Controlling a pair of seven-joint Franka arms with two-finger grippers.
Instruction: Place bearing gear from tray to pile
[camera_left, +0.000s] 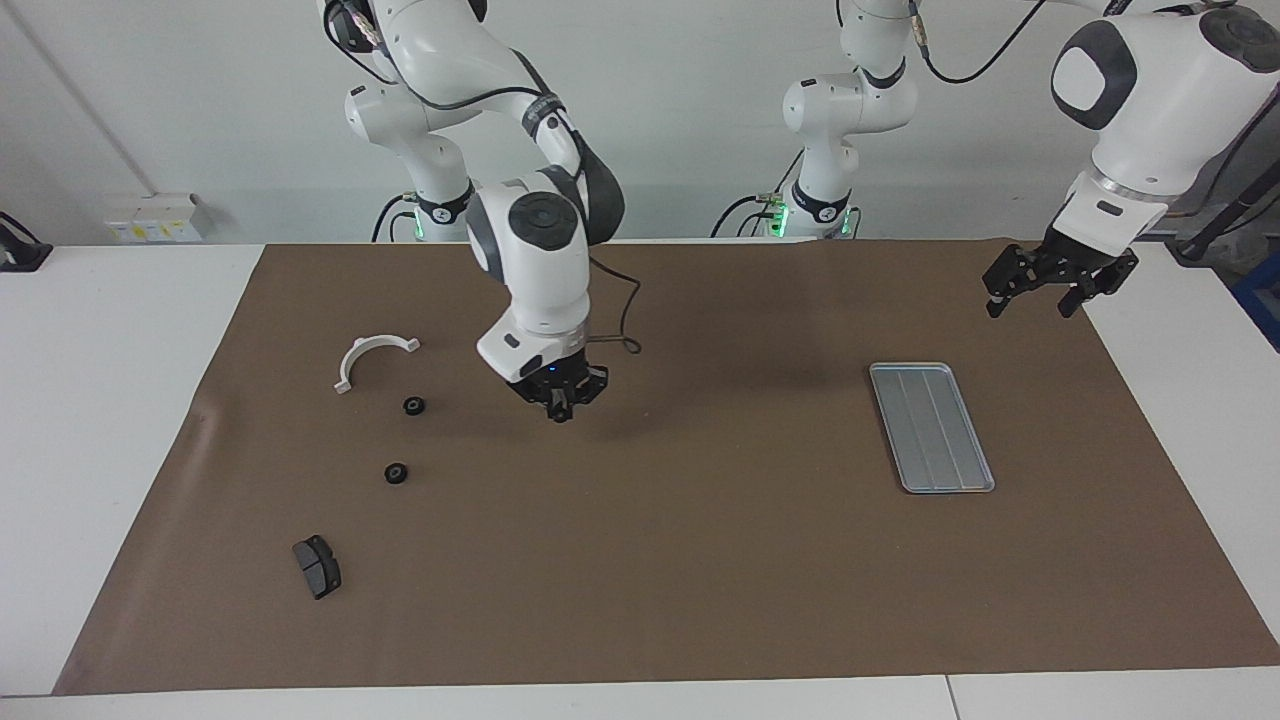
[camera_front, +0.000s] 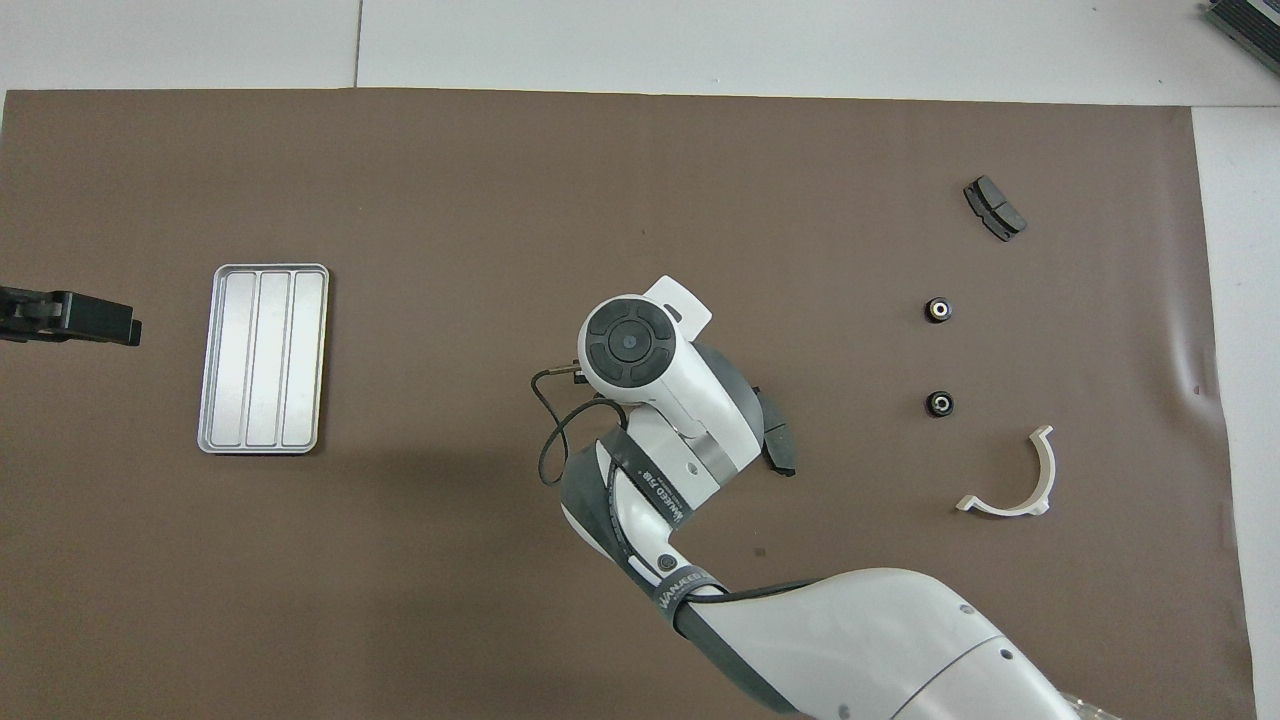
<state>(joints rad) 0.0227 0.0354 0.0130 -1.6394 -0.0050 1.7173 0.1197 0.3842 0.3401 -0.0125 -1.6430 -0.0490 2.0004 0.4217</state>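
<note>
Tray (camera_left: 931, 427) lengthwise toward the robots

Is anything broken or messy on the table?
Nothing looks broken or spilled. The only odd bit: the tray is empty, and the two black gears lie apart, not heaped.

A plain pale grey-white wall (camera_left: 200, 100) runs along the robots' edge of a white table (camera_left: 100, 400). A large brown mat (camera_left: 700, 580) covers most of the tabletop, leaving white margins at both ends and a strip along the edge away from the robots, where a seam (camera_front: 358, 45) divides the white panels. A small white box (camera_left: 155, 218) sits against the wall. The lighting is even and soft, with faint shadows.
</note>
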